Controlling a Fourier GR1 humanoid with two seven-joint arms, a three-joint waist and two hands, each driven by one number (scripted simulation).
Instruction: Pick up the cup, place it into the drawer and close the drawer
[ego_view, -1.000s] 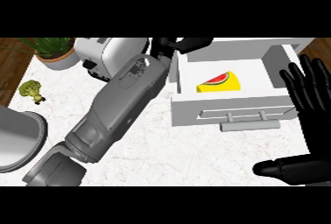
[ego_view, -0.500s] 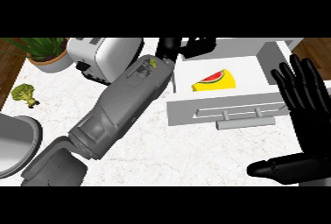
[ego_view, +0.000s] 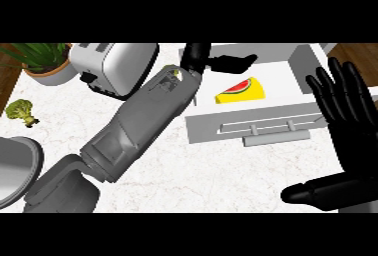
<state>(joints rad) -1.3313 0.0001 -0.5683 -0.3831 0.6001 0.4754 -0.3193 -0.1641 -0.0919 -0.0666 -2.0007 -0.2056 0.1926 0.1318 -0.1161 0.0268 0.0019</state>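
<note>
Left robot hand (ego_view: 221, 61) reaching over the far rim of the open white drawer (ego_view: 310, 65), at the end of a grey forearm (ego_view: 140, 125) stretched diagonally across the white marbled surface (ego_view: 221, 170). Fingers curled, pointing right over the drawer's back edge; cannot tell whether anything sits inside the curl. Cup visible inside the open drawer. Just below and right of the left robot hand, inside the drawer: the yellow cup with a watermelon print, lying on its side. Nearer still, the drawer front with its bar handle (ego_view: 275, 129).

Right robot hand (ego_view: 347, 115) at the right edge, open, fingers straight and pointing away, thumb out to the left low down, resting and holding nothing, beside the drawer's right end.

Left of the left forearm: a white toaster (ego_view: 111, 65), a potted plant (ego_view: 44, 62), a broccoli floret (ego_view: 21, 111) and, lower, part of a grey metal bowl (ego_view: 15, 170).
</note>
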